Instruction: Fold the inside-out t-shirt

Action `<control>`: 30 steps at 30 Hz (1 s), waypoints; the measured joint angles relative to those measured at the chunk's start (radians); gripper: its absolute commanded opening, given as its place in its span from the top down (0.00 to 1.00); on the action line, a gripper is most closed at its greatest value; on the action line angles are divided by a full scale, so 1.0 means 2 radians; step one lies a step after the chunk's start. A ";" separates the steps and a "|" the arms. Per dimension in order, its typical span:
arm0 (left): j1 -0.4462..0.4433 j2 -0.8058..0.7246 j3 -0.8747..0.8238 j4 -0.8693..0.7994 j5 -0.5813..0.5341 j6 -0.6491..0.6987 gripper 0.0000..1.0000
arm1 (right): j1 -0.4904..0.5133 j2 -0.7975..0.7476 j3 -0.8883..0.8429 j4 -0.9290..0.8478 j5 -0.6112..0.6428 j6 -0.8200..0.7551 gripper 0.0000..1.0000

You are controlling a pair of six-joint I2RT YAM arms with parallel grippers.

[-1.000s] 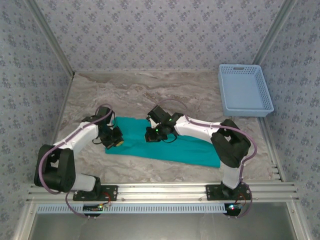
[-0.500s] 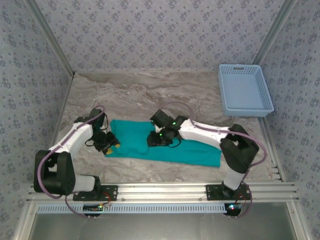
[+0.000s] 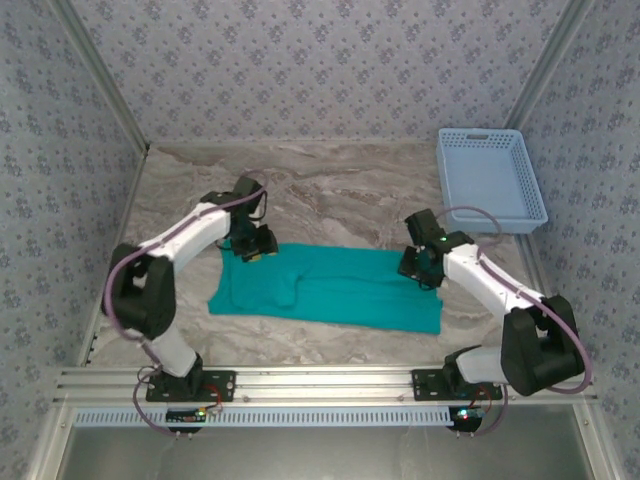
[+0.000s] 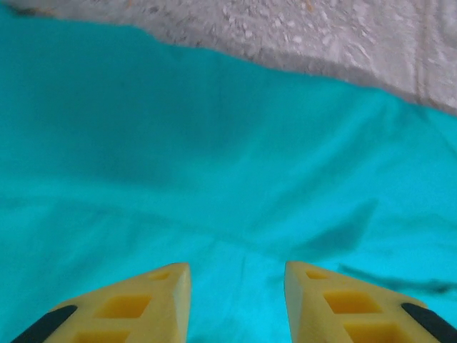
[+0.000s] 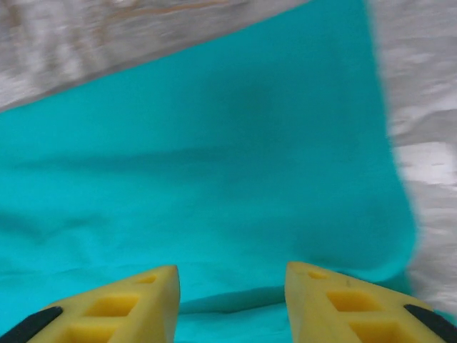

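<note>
The left tool (image 3: 252,247) sits over the far left corner of the inside-out t-shirt (image 3: 335,290). In the left wrist view its yellow fingers (image 4: 136,304) are spread apart, with smooth teal cloth showing in the gap and nothing pinched. The right tool (image 3: 420,268) sits over the shirt's far right corner. Its fingers (image 5: 121,307) are likewise parted and grip nothing, and the cloth's right edge runs past them onto bare stone. Whether either tool's tips touch the fabric cannot be told.

The t-shirt lies flat on the bench (image 3: 330,185) as a long teal band in the near half. It runs from near the left edge towards the near right corner, with its long sides roughly parallel to the near edge. Its left end has a soft raised fold. A light blue basket (image 3: 490,190) stands in the far right corner of the bench, well apart from the shirt.
</note>
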 measured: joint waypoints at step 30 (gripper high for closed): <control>0.068 0.029 -0.086 0.057 0.070 0.035 0.60 | -0.120 -0.017 -0.001 0.038 -0.065 -0.100 1.00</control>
